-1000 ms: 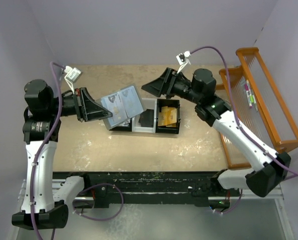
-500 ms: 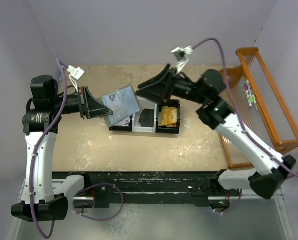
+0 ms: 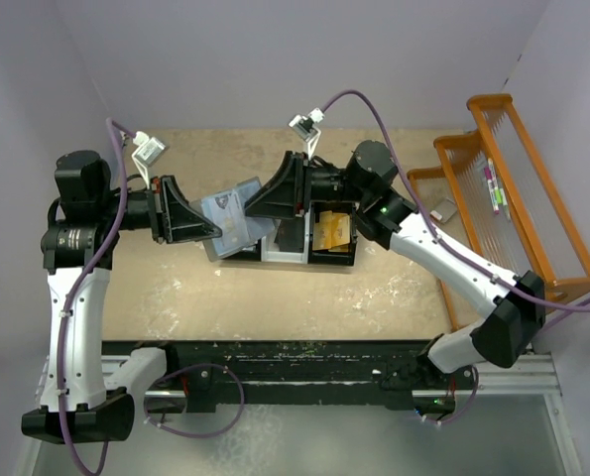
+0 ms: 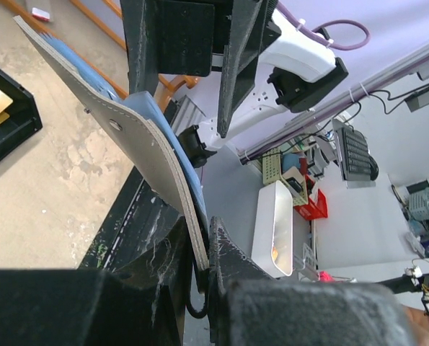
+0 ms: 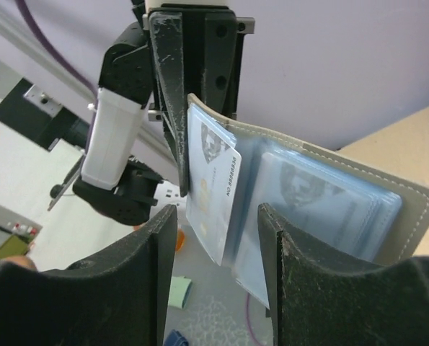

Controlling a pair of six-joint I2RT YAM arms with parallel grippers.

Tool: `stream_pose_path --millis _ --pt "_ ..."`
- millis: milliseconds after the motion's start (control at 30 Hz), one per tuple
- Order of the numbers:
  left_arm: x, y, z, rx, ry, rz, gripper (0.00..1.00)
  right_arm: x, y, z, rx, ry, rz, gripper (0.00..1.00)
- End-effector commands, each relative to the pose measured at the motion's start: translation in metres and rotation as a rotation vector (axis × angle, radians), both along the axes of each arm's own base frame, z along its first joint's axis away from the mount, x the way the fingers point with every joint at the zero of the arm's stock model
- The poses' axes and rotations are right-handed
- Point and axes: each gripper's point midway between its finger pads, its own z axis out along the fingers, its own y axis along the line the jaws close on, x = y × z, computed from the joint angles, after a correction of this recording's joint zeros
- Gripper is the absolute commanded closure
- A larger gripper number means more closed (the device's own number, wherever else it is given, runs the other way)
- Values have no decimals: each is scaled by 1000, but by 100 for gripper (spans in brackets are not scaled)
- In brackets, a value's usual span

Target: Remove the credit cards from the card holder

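Right gripper [image 5: 218, 216]: jaws apart, straddling the free end of a white card [image 5: 213, 191] that sticks out of the card holder [image 5: 344, 194]. There is a gap beside the card on at least one side, so no pinch yet and nothing is held.

The card holder hangs in the air, opened like a book, over the left end of the bin tray [image 3: 336, 260]. Left gripper [image 4: 203, 259] is clamped on one edge of its cover.

Step, as I read it: grasp for pulling the next card. A gold card [image 3: 334, 233] lies in the tray's right-end compartment, so the job looks partway done. More cards show through the holder's translucent sleeves.

Next move needs:
- jaws to close on the card only, not the sleeve lip
- a straight pull along the pocket, away from the left gripper
- left grip to stay firm; the holder is held by one edge, so it may flex or twist

Room: the grippers are nose to nose with little clearance between them. The retreat to the right over the table [image 3: 374, 288] looks open. The tray walls sit well below. The orange rack [image 3: 513, 188] is well apart at the right edge.
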Motion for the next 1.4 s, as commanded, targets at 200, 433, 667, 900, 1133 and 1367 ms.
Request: stream_pose_path --millis 200,433,667,900,1133,1367 --pt "-22 -1 22 -23 -123 -88 100 -21 3 20 106 -19 134 56" --pt "-24 -1 23 -22 -127 -87 100 -29 10 22 128 -10 184 63" --pt "-24 -1 23 -22 -126 -86 99 -40 5 26 183 5 235 82" --pt "-31 -2 23 -29 -137 -113 99 -50 -3 24 184 27 280 86" --pt "-34 -2 24 -30 -144 -119 95 -51 -4 27 210 40 290 100" --pt "-35 -2 24 -27 -155 -115 88 -50 -8 29 210 50 282 100"
